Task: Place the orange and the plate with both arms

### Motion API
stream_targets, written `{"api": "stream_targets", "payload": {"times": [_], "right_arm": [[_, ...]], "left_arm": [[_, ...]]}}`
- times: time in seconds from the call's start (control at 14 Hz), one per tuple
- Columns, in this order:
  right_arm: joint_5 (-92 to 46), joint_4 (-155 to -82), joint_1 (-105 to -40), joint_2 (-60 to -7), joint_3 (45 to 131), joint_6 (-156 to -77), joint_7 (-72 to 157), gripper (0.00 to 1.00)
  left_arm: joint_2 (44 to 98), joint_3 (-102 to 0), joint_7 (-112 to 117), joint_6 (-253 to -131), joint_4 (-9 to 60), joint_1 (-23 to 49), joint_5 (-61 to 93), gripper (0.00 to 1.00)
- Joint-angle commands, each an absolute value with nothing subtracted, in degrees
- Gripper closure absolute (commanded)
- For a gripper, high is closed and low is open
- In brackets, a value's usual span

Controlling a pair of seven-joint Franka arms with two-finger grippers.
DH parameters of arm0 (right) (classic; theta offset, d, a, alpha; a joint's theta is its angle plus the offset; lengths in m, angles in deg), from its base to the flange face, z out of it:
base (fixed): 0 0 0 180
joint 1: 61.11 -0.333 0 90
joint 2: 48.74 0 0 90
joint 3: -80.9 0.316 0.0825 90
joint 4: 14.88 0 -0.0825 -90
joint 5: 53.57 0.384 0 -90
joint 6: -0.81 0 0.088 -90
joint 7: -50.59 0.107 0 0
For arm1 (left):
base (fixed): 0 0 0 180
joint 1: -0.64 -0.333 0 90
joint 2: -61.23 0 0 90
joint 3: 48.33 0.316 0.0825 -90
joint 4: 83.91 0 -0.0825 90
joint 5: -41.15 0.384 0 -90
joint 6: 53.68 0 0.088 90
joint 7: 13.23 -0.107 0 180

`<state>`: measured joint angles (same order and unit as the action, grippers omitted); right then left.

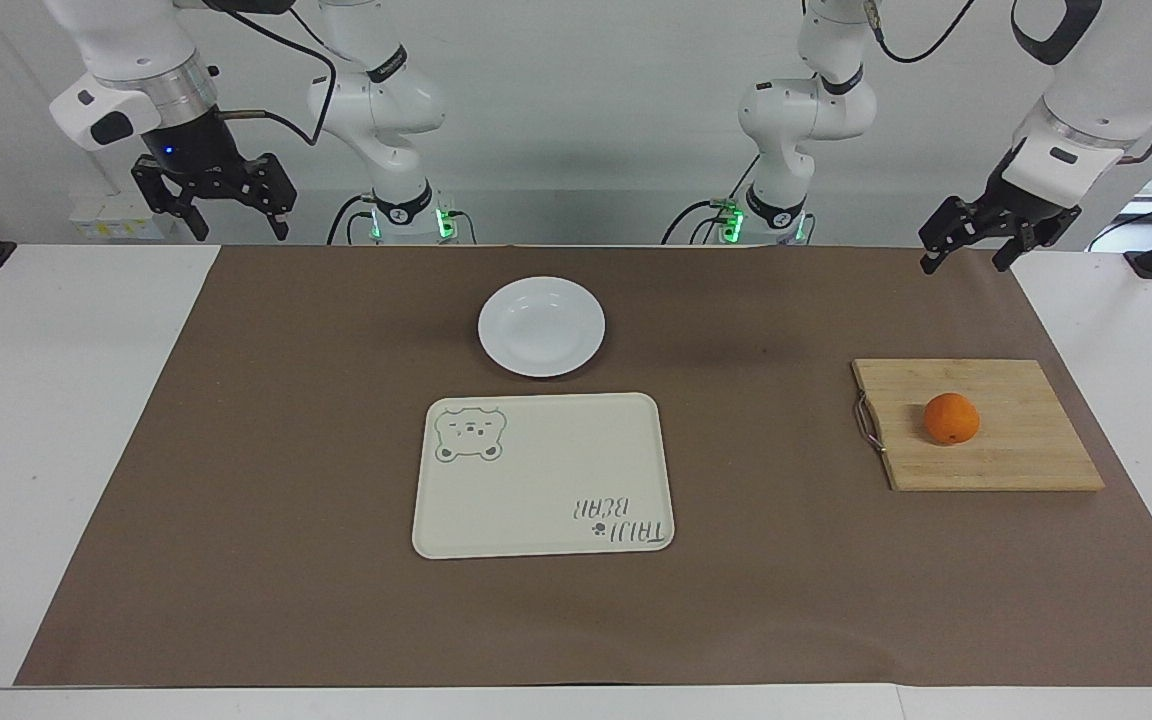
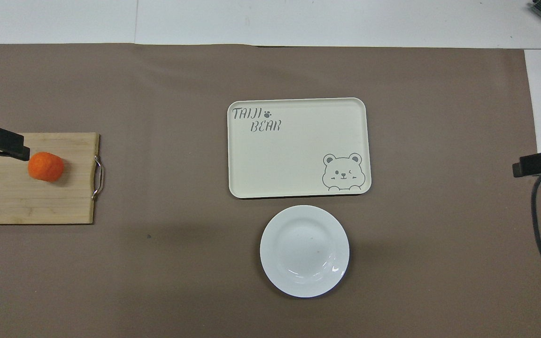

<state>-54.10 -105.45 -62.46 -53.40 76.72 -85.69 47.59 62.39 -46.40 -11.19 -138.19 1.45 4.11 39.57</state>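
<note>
Orange [image 1: 951, 418] on cutting board [image 1: 1016, 455]; plate [image 1: 541, 326] close to the tray [image 1: 543, 474]; left gripper [image 1: 971, 243], right gripper [image 1: 214, 200] spread, empty

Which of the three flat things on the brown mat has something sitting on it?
The wooden cutting board at the left arm's end of the table: the orange rests on it. The white plate and the cream bear tray are bare.

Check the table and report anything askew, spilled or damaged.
Nothing stands out. The orange sits whole on the wooden board, the plate lies flat and empty beside the bear tray, nearer the robots. The left claw and right claw hang open, holding nothing.
</note>
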Motion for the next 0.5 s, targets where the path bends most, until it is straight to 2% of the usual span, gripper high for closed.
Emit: {"api": "stream_targets", "payload": {"times": [0.0, 0.43], "right_arm": [[-54.4, -105.8, -62.3, -54.2, 76.9, -85.1, 46.5, 0.0], [-54.4, -105.8, -62.3, -54.2, 76.9, -85.1, 46.5, 0.0]], "left_arm": [[61.8, -47.0, -11.4, -137.9, 1.7, 3.5, 40.2, 0.0], [61.7, -46.8, -11.3, -138.8, 1.7, 3.4, 39.7, 0.0]]}}
